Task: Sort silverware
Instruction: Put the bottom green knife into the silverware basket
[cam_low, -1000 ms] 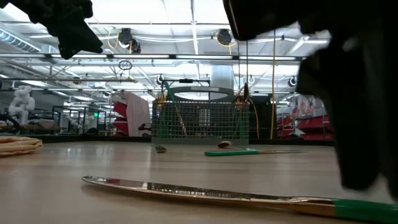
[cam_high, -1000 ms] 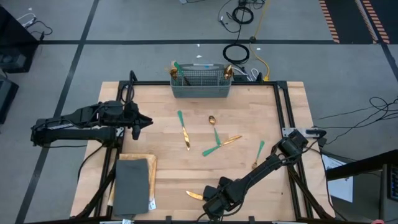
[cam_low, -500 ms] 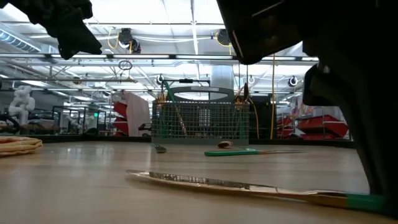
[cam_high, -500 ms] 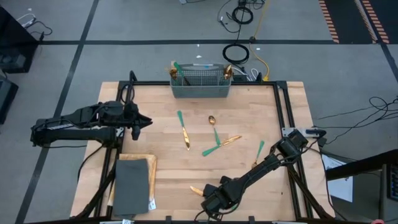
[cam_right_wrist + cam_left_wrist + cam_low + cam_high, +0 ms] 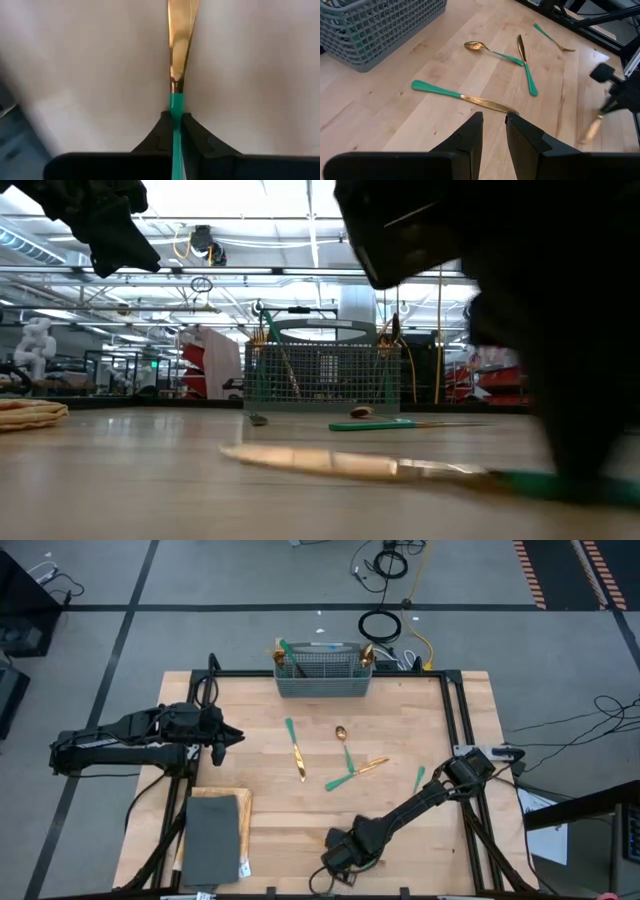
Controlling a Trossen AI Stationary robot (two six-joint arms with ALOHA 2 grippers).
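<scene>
The knife (image 5: pixel 178 45) is lying near the table's (image 5: pixel 260 805) front edge, its green handle pinched between my right gripper's (image 5: pixel 175 122) fingers. My left gripper (image 5: pixel 493 131), fingers nearly pressed together, is hovering over the table's left side.

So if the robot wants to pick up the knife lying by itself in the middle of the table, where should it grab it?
Probably by the teal handle of that knife, coming straight down from above. It lies flat on the table, apart from the crossed pieces, with bare wood on both sides for the fingers. The handle looks thin and straight, easier to pinch than the shiny blade. The left gripper hangs nearest.
</scene>
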